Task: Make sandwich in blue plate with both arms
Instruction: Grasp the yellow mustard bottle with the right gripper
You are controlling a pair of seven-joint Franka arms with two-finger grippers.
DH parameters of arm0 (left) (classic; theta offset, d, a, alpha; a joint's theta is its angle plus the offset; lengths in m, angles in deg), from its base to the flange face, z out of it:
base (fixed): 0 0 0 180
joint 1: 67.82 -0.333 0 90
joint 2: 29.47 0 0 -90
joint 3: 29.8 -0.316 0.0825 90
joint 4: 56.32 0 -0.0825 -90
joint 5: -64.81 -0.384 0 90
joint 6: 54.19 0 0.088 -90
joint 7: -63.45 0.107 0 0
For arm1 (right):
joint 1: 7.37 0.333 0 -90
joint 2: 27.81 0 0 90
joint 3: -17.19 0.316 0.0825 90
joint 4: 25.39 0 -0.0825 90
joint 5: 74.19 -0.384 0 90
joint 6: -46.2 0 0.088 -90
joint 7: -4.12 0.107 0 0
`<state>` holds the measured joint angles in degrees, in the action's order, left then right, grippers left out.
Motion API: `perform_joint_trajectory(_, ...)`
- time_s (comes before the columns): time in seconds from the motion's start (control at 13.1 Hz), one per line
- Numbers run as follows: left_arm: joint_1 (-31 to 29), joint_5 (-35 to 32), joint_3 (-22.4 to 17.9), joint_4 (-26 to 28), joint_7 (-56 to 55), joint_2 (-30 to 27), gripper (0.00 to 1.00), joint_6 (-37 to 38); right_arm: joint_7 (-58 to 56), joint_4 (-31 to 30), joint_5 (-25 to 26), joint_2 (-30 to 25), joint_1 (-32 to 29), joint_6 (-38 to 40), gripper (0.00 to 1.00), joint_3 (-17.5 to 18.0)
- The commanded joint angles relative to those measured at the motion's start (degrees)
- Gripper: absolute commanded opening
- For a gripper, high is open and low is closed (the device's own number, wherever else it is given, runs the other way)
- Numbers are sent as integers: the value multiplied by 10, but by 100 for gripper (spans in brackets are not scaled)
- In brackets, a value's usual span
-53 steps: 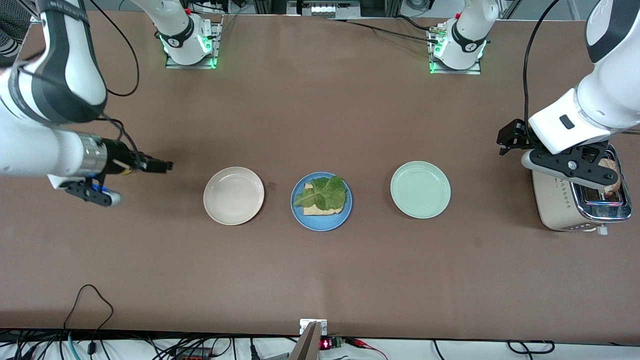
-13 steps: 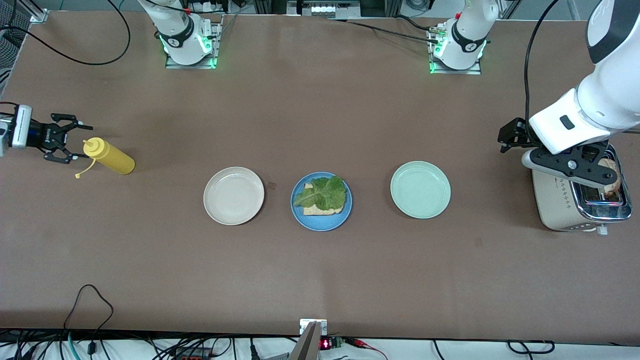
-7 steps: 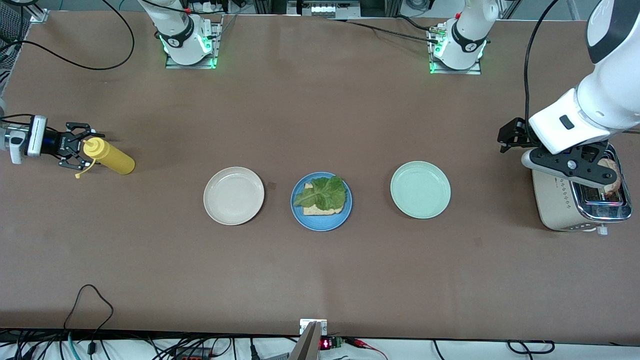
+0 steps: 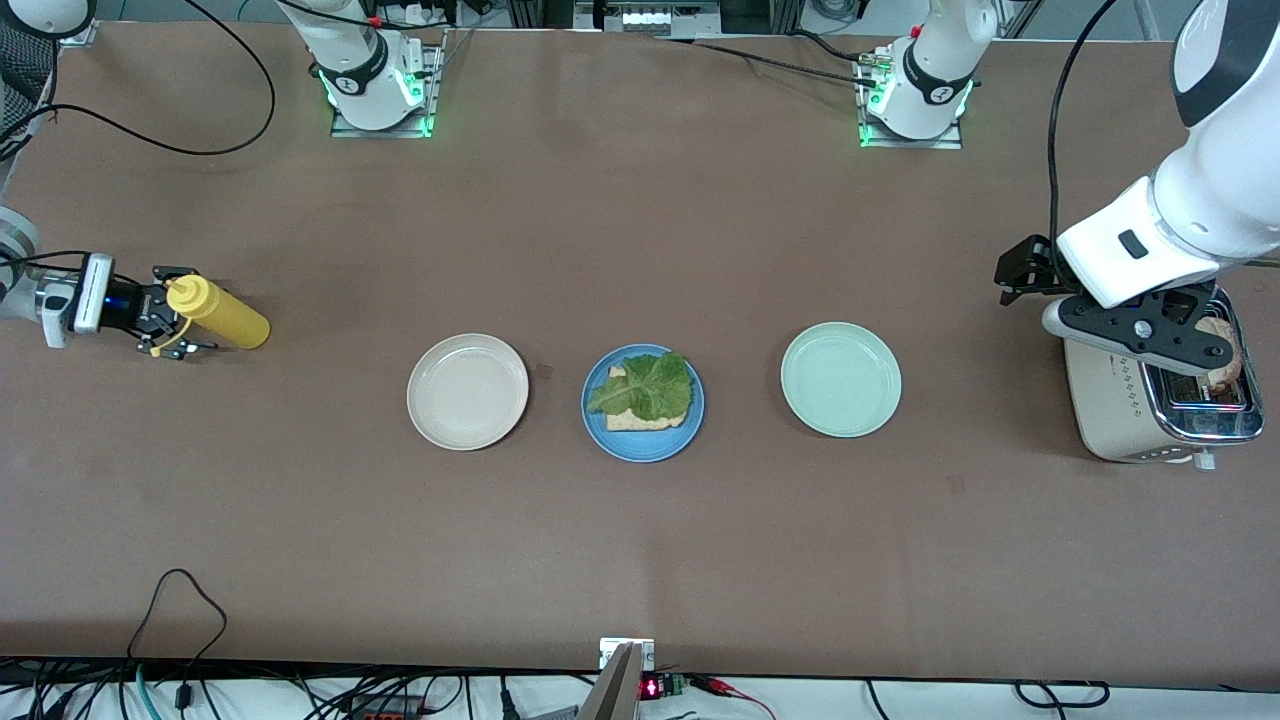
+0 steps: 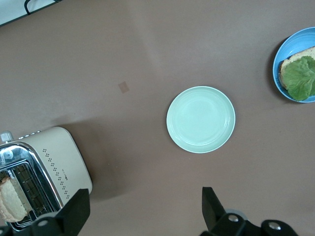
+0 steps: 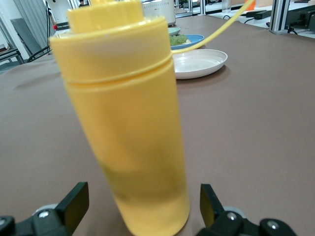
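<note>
- Sandwich (image 4: 645, 394): one bread slice under a lettuce leaf, unfinished, on the blue plate (image 4: 610, 440) mid-table, well apart from both grippers.
- Cream plate (image 4: 467, 391), mint plate (image 4: 840, 379): flanking the blue plate.
- Right gripper (image 4: 172, 318): at the right arm's end of the table, jaws spread around a yellow squeeze bottle (image 4: 217, 312), not clenched.
- Left gripper (image 5: 142, 212): over the toaster (image 4: 1150, 415), jaws apart, holding nothing; toast (image 5: 11, 199) sits in a slot.

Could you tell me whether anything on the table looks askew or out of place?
The yellow squeeze bottle stands upright, its loose cap strap dangling, between the open right pincer fingers. Lettuce overhangs the bread on the blue plate.
</note>
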<state>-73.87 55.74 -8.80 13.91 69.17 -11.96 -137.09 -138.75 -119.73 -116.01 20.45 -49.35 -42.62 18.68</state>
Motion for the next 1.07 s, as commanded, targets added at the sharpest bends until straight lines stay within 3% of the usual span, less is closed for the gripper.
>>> perform_joint_trajectory(0.0, -1, -4, 3, -1, -3, -5, 100, 8, -6, 11, -6, 12, 0, 1, 100, 10)
perform_joint_trajectory(0.46, -2, -3, 3, -1, -3, -5, 100, 8, -4, 10, -20, 18, 36, -4, 100, 12)
perform_joint_trajectory(0.53, -1, -3, 3, -1, -3, -5, 100, 8, -4, 10, -20, 17, 43, -5, 87, 12)
perform_joint_trajectory(0.61, -1, -3, 3, -1, -3, -5, 100, 8, -4, 9, -19, 15, 49, -7, 65, 12)
perform_joint_trajectory(0.69, -2, -3, 3, -1, -3, -5, 100, 8, -2, 9, -19, 13, 56, -9, 35, 12)
perform_joint_trajectory(0.76, -1, -3, 3, -1, -3, -5, 100, 8, 1, 9, -19, 11, 65, -13, 17, 12)
perform_joint_trajectory(0.84, -2, -3, 3, -1, -3, -5, 100, 8, 3, 8, -19, 5, 73, -22, 6, 12)
perform_joint_trajectory(0.99, -1, -3, 4, -1, -4, -5, 100, 8, 14, 6, -20, -23, 100, -35, 0, 12)
